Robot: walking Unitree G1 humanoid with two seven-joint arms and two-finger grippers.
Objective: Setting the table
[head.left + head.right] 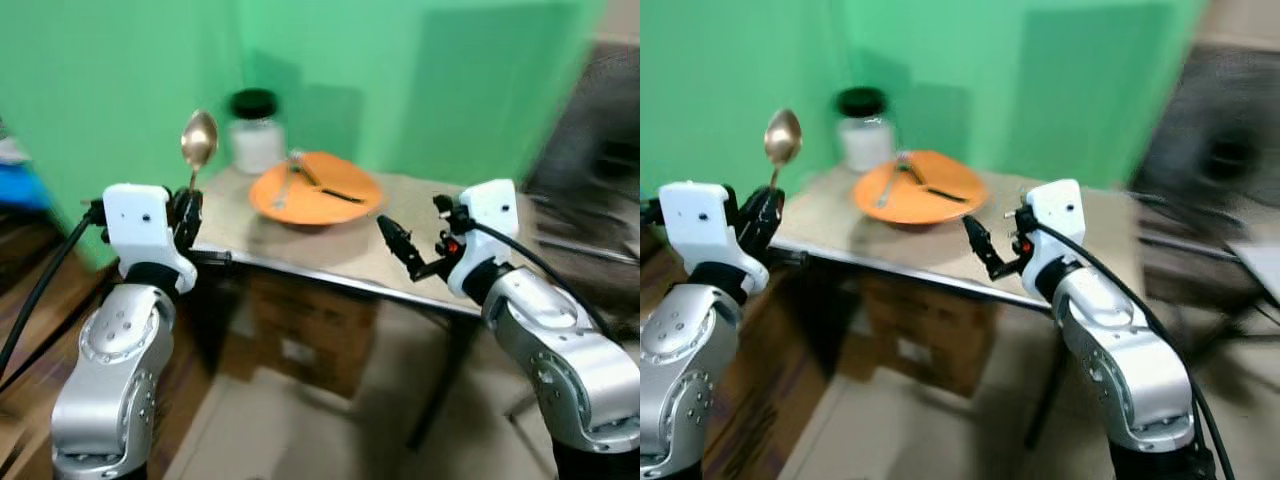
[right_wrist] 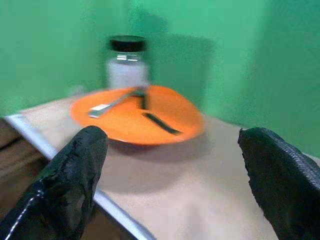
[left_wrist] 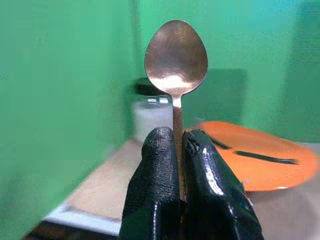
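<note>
Against green walls, the table is carrying an orange plate. The left gripper is raised beside its corner, jaws clenching an upright spoon; the right gripper is reaching forward, jaws spread.

A beige-topped counter stands against the green wall. On it sits an orange plate. Just behind the plate stands a black-lidded white jar.

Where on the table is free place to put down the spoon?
Bare tabletop lies right of the plate, ahead of the open right tool, and a narrow strip runs along the near edge. The far left corner is crowded by the jar. The left tool holds the spoon.
</note>
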